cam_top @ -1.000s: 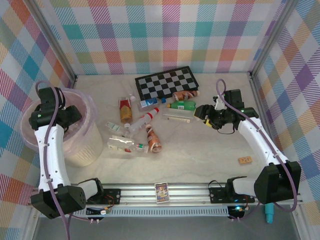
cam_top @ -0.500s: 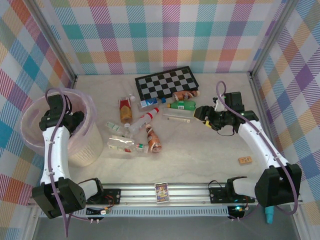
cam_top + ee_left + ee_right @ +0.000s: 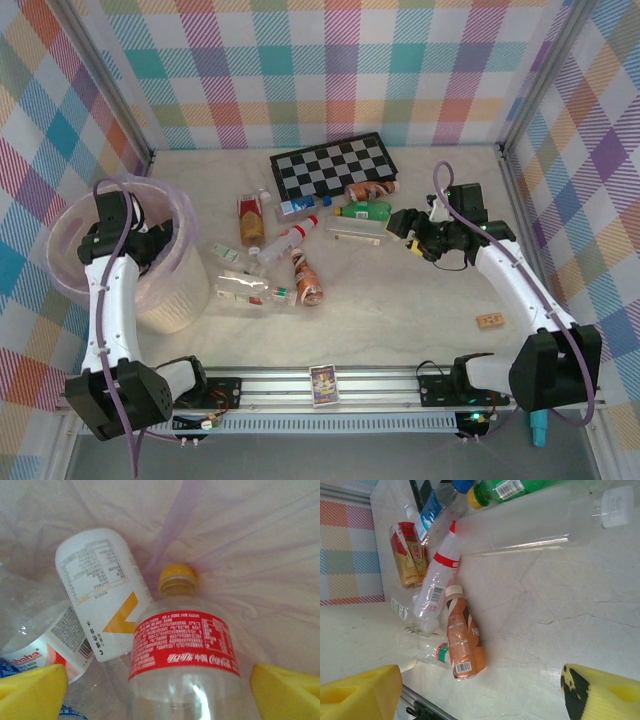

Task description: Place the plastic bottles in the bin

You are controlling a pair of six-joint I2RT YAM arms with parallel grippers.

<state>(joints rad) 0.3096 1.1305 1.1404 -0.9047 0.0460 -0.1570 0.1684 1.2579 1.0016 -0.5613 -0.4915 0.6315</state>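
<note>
My left gripper (image 3: 150,240) hangs inside the bin (image 3: 175,300), a cream bucket lined with a pink bag. In the left wrist view its yellow fingers (image 3: 32,692) stand open on either side of a clear red-labelled, yellow-capped bottle (image 3: 182,645), which lies on the bag beside a white bottle (image 3: 102,590). Several plastic bottles lie mid-table: a brown one (image 3: 307,280), a green one (image 3: 365,210) and a long clear one (image 3: 355,232). My right gripper (image 3: 405,228) hovers open just right of that pile. The right wrist view has the brown bottle (image 3: 464,640) and the clear one (image 3: 530,527) on the table beyond its fingers.
A black-and-white checkerboard (image 3: 333,165) lies at the back behind the bottles. A small tan block (image 3: 489,320) sits near the right arm. A card (image 3: 322,384) rests on the front rail. Plaid walls close in the table on three sides.
The left gripper has lowered deeper into the bin and opened, letting go of the red-labelled bottle. The right gripper has opened wider.
</note>
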